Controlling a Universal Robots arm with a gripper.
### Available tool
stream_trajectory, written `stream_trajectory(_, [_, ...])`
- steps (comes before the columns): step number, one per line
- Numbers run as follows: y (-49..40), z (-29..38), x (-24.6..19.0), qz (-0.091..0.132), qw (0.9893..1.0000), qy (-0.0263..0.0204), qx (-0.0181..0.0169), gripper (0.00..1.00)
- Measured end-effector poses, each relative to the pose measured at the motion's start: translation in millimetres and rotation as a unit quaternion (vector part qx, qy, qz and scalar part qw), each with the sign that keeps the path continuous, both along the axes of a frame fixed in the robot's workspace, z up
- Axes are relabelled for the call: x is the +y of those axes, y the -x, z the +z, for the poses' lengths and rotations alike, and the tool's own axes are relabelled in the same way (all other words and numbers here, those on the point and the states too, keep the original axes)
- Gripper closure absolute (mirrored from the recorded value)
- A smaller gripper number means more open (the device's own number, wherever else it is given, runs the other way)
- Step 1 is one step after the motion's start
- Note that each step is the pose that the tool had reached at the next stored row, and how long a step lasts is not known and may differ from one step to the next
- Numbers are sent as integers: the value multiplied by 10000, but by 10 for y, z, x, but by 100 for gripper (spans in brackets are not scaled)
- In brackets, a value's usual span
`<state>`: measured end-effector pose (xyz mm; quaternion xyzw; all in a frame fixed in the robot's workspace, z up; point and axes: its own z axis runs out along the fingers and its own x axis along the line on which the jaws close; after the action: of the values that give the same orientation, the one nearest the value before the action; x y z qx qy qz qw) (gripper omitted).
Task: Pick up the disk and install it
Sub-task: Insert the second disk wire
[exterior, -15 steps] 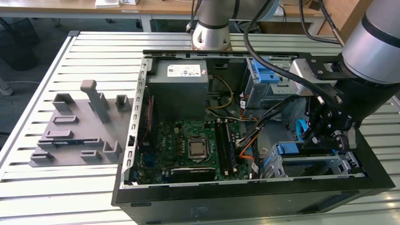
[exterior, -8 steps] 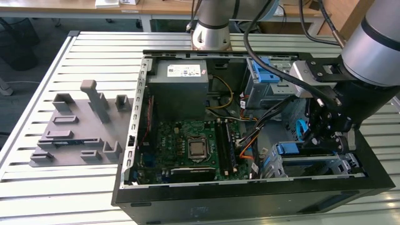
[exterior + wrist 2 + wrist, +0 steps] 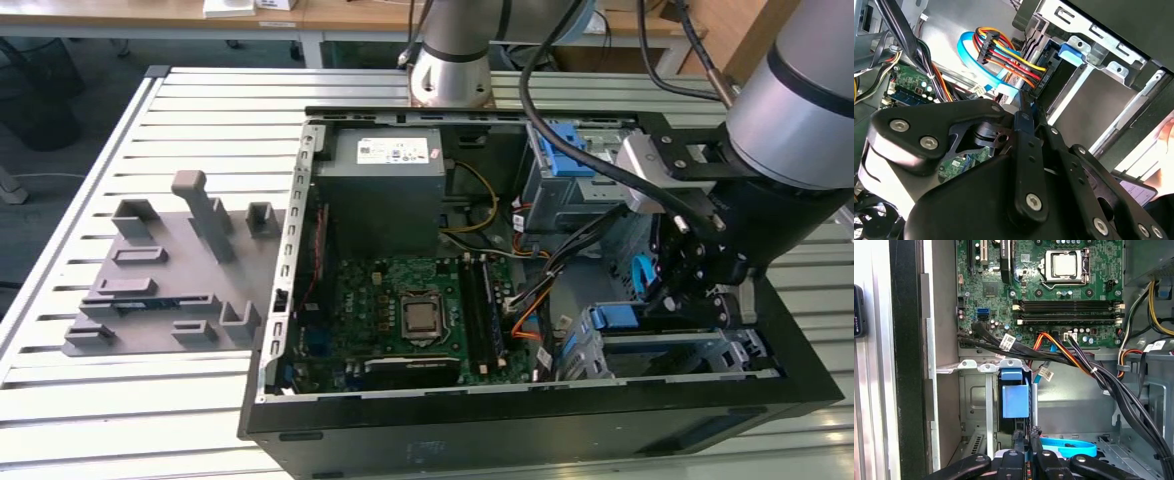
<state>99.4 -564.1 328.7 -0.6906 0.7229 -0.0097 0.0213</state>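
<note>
The gripper (image 3: 1025,450) has its fingers drawn narrow, tips at the blue carrier of the disk (image 3: 1015,399), which sits slotted in the grey metal cage (image 3: 971,390). The motherboard (image 3: 1039,287) lies at twelve o'clock of the disk.

The disk (image 3: 1015,399) stands on edge inside the grey metal drive cage (image 3: 970,366), slotted between the cage's upright rails. In the first wrist view only its narrow side shows: a dark thin body capped by the blue plastic carrier (the silver face and label are turned out of sight). In the exterior view the carrier's blue tab (image 3: 614,318) sits at the cage's upper rim. In the second wrist view that tab (image 3: 1074,50) lies just under the cage's folded metal lip.
</note>
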Motion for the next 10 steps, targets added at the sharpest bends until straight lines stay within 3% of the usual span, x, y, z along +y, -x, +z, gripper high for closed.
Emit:
stream_trajectory(7, [0, -7, 0, 0, 10000, -4, 0, 83])
stream_trajectory(8, [0, -4, 0, 0, 10000, -4, 0, 76])
stream_trajectory(10, [0, 14, 0, 0, 10000, -4, 0, 76])
